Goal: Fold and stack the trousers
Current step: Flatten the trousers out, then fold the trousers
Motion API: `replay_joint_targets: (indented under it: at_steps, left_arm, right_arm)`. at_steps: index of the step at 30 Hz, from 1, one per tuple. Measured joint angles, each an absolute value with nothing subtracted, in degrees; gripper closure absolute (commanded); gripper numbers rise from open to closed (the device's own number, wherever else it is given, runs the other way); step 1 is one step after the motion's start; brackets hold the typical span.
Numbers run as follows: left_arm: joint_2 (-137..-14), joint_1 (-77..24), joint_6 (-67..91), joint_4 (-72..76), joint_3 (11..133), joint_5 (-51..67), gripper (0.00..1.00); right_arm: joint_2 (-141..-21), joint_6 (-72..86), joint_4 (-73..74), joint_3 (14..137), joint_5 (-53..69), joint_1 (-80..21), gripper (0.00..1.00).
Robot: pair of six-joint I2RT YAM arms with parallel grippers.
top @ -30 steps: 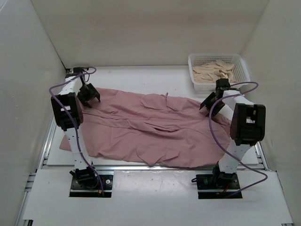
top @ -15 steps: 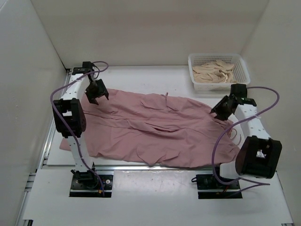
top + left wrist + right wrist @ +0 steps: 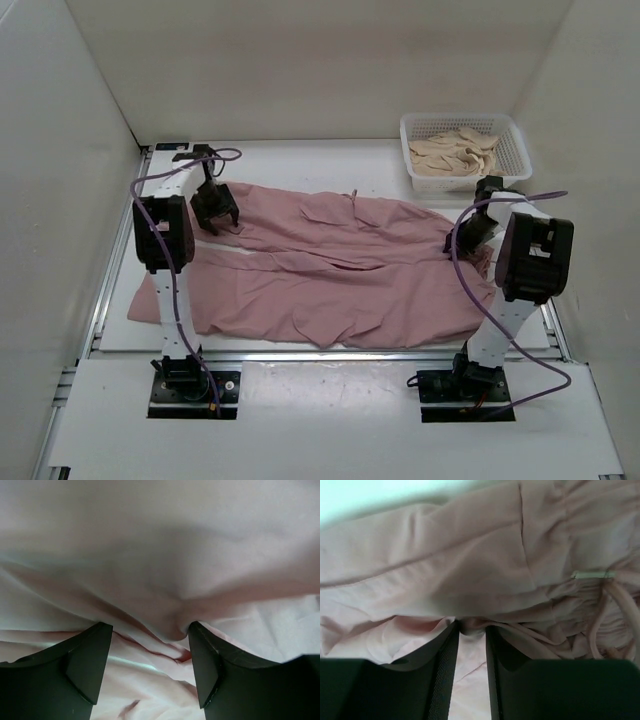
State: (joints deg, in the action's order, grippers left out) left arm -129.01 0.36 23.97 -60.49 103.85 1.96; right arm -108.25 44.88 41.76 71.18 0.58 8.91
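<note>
Viewed from the near edge of the tabletop (image 3: 300,160). The left arm (image 3: 160,232) and right arm (image 3: 530,255) rise from their bases and reach away over the trousers (image 3: 330,285). The dusty-pink trousers lie spread across the tabletop between the two sets of jaws, legs running side to side, creased, with a rumpled near edge.

Left jaws: lowered onto the cloth at its far left corner, standing well apart. The wrist view shows a soft ridge of the trousers (image 3: 160,555) bulging up between them, close against one finger and not clamped.

Right jaws: down on the gathered waist end of the cloth, drawn almost together. A small fold of the trousers (image 3: 445,555) is pinched in the narrow gap. A drawstring (image 3: 615,605) lies just to one side of them among the gathers.

Beyond the right jaws and well apart from the left jaws, a white basket (image 3: 512,135) stands in the far right corner, holding beige cloths (image 3: 455,152). Its near wall is close to the trousers' edge; whether the two touch cannot be told.
</note>
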Motion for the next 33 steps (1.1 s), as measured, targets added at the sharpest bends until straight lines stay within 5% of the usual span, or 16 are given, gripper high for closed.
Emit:
replay_joint_targets:
  at_steps: [11,15,18,21,22,24,25,30,33]
  left_arm:
    - [-147.81,0.73,24.49,-65.41,138.17,5.67,0.26]
    - [-150.63,1.80,24.91,-65.49,143.52,8.82,0.24]
    - [-147.72,2.83,25.12,-64.53,139.46,9.41,0.19]
    - [-140.05,3.62,24.82,-63.96,130.67,8.49,0.19]
    - [-136.29,3.95,24.60,-64.10,127.09,7.86,0.29]
    - [-127.15,4.67,24.43,-63.18,120.14,6.79,0.67]
    - [-121.51,5.06,24.27,-61.87,115.63,6.57,0.83]
    - [-93.01,7.03,25.36,-56.42,88.79,6.39,0.90]
    - [-85.45,7.70,27.66,-54.72,74.02,6.48,0.86]
  right_arm:
    - [-115.96,47.35,43.64,83.81,-0.12,8.71,0.55]
    - [-114.32,45.67,42.72,84.09,-1.34,6.96,0.22]
    - [-108.60,43.31,41.85,82.37,-2.55,4.93,0.09]
    - [-98.67,41.45,41.41,79.64,-3.14,3.49,0.08]
    - [-94.80,40.82,41.45,78.63,-3.42,3.40,0.21]
    - [-87.35,39.16,41.32,76.84,-4.16,3.55,0.54]
    - [-83.59,38.52,41.25,75.66,-4.45,3.68,0.96]
    - [-68.64,36.64,42.35,66.89,-5.26,3.90,1.00]
    - [-63.44,35.64,44.62,61.54,-5.06,4.12,0.92]
